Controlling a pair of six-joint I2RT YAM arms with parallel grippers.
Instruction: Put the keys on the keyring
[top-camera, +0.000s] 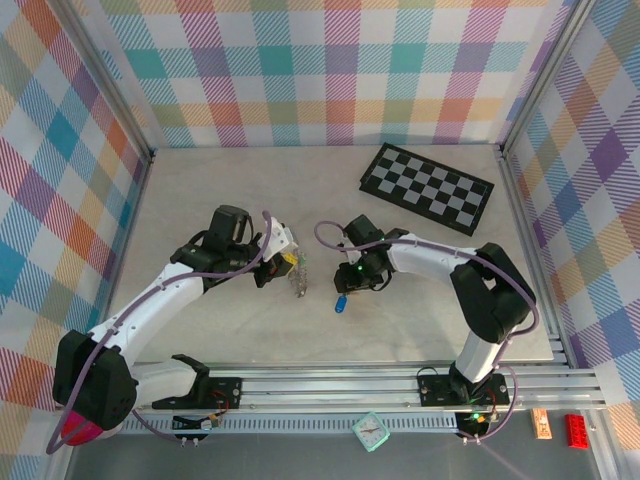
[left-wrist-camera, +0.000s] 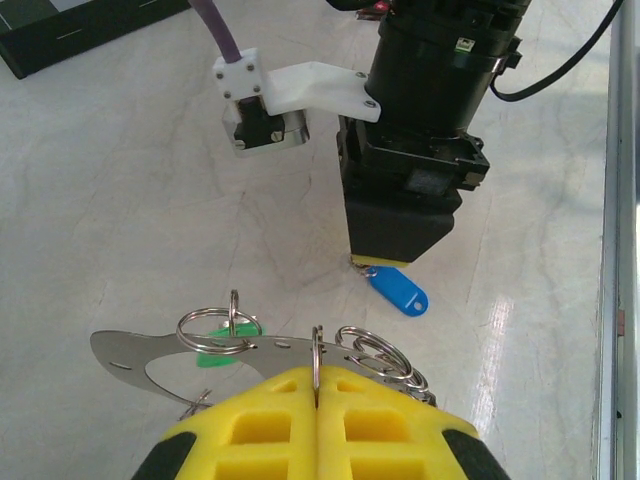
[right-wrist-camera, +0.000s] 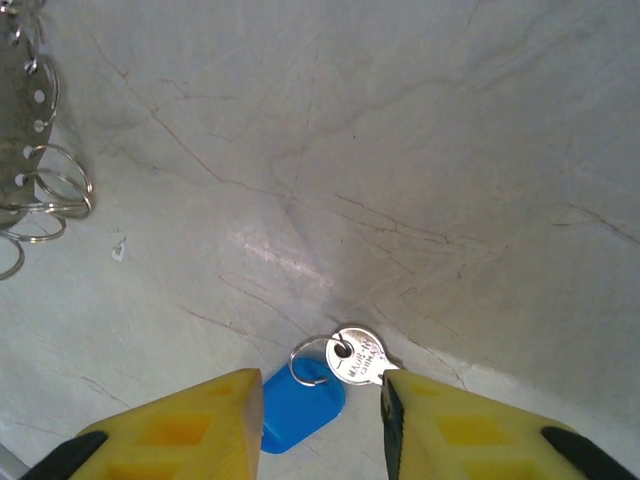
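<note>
My left gripper (left-wrist-camera: 317, 385) is shut on the keyring (left-wrist-camera: 130, 352), a thin grey metal band hung with several small wire rings. It pinches one upright ring between the yellow pads. A green-headed key (left-wrist-camera: 215, 345) hangs on the band. In the top view the left gripper (top-camera: 285, 262) holds the keyring (top-camera: 297, 278) well above the table. My right gripper (right-wrist-camera: 322, 400) stands open over a silver key (right-wrist-camera: 355, 357) with a blue tag (right-wrist-camera: 300, 415) lying on the table. The key's blade is hidden behind the right finger. The same blue tag (top-camera: 341, 303) lies below the right gripper (top-camera: 347, 285).
A black-and-white chequered board (top-camera: 427, 188) lies at the back right of the pale marble-look table (top-camera: 200, 190). The keyring's edge (right-wrist-camera: 20, 150) shows at the left of the right wrist view. Plaid walls enclose the table on three sides.
</note>
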